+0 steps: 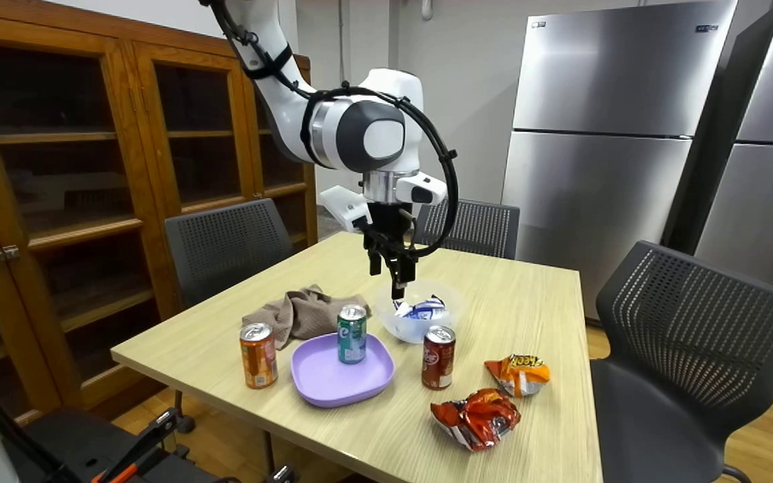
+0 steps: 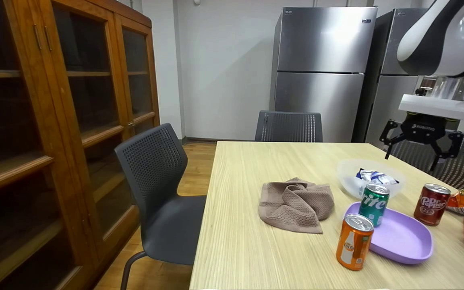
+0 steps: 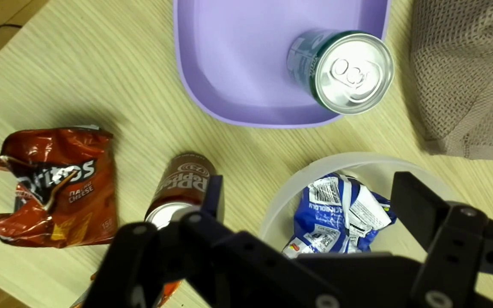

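Observation:
My gripper point(image 1: 388, 278) is open and empty. It hangs above the translucent white bowl point(image 1: 400, 330), also seen in the wrist view point(image 3: 340, 161). A crumpled blue and white packet point(image 3: 323, 214) lies in the bowl, between the fingers as the wrist view shows it, apart from them. A brown-red Dr Pepper can point(image 3: 186, 177) stands beside the bowl, partly behind one finger in that view. A green Sprite can point(image 3: 353, 75) stands upright on the purple plate point(image 3: 242, 55). In an exterior view the gripper point(image 2: 411, 160) is clearly above the table.
An orange can point(image 1: 258, 355) stands beside the plate. A brown cloth point(image 2: 296, 205) lies crumpled behind it. A red Doritos bag point(image 1: 477, 419) and an orange bag point(image 1: 519, 374) lie near one table edge. Chairs point(image 2: 159, 193) surround the table; a wooden cabinet point(image 1: 125, 134) and refrigerators point(image 1: 601, 168) stand beyond.

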Robot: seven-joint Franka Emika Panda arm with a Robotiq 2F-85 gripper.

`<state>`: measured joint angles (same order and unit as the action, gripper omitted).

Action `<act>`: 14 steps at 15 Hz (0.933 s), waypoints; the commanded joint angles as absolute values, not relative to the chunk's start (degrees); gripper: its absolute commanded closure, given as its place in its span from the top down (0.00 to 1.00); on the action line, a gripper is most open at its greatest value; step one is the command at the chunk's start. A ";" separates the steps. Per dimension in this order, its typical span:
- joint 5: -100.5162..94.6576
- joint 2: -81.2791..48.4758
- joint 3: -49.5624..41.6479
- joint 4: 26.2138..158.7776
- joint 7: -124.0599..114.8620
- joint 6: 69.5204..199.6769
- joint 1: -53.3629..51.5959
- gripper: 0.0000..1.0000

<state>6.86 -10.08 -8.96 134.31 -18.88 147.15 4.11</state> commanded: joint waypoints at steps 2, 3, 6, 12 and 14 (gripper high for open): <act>6.70 -10.49 -8.45 134.24 -19.00 147.08 4.29 1.00; 6.70 -10.62 -8.41 134.24 -19.01 147.08 4.23 1.00; 4.64 -11.64 -9.24 134.77 -21.01 149.45 3.83 1.00; 6.57 -16.38 -11.96 133.19 -21.63 152.91 5.69 1.00; 7.19 -17.77 -12.65 132.64 -21.69 153.22 6.24 1.00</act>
<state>6.45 -15.71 -12.26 134.19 -20.15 152.60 5.30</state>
